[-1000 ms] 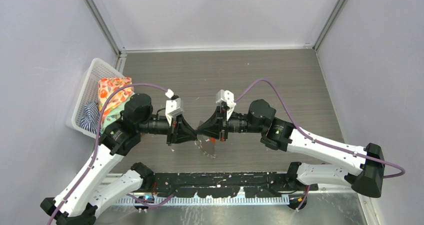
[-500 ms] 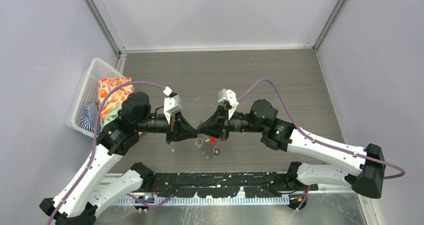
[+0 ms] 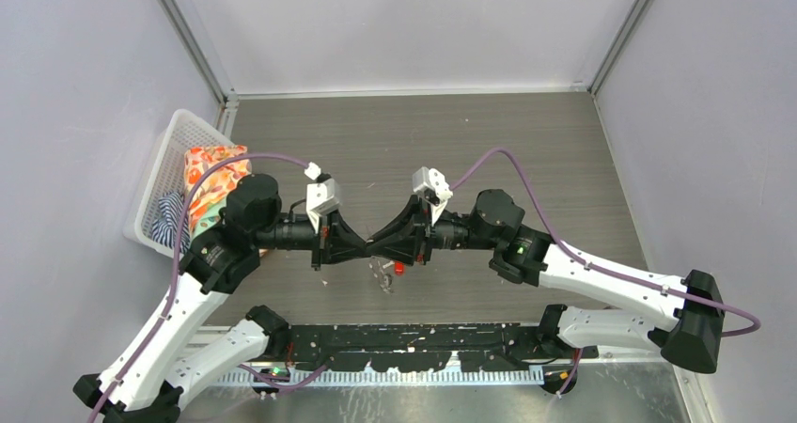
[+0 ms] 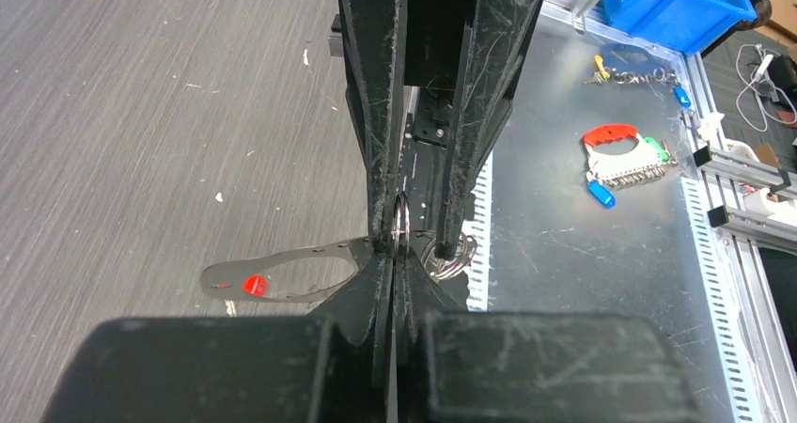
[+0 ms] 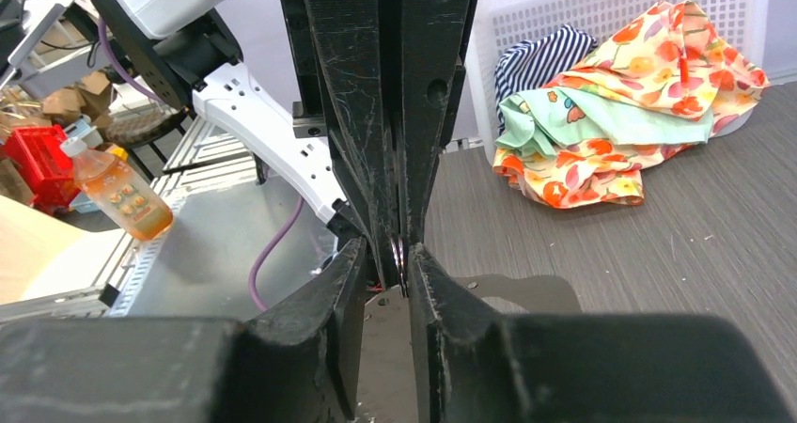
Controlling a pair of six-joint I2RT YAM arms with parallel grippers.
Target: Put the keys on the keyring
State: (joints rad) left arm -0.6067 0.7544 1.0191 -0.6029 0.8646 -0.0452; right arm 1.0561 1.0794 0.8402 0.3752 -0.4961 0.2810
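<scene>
My two grippers meet tip to tip above the table's near middle: the left gripper [image 3: 368,247] and the right gripper [image 3: 380,245]. The keyring [image 3: 381,274] hangs just under them, with the red-headed key [image 3: 399,268] beside it. In the left wrist view my left gripper [image 4: 392,258] is shut on the ring's thin silver wire [image 4: 401,227]. The red key head [image 4: 252,285] shows on a grey loop to the left. In the right wrist view my right gripper [image 5: 387,268] stands part open, its fingers either side of the wire [image 5: 397,252] and the left gripper's tip.
A white basket [image 3: 164,174] of coloured clothes [image 5: 620,132] stands at the table's left edge. A black and metal rail [image 3: 404,348] runs along the near edge. Off the table are a blue bin [image 4: 677,0], another key bunch [image 4: 620,155] and an orange bottle [image 5: 117,193].
The fan of keys that spread below the grippers has drawn in to a small bundle. The red key head has stayed in view. Both wrists shifted slightly.
</scene>
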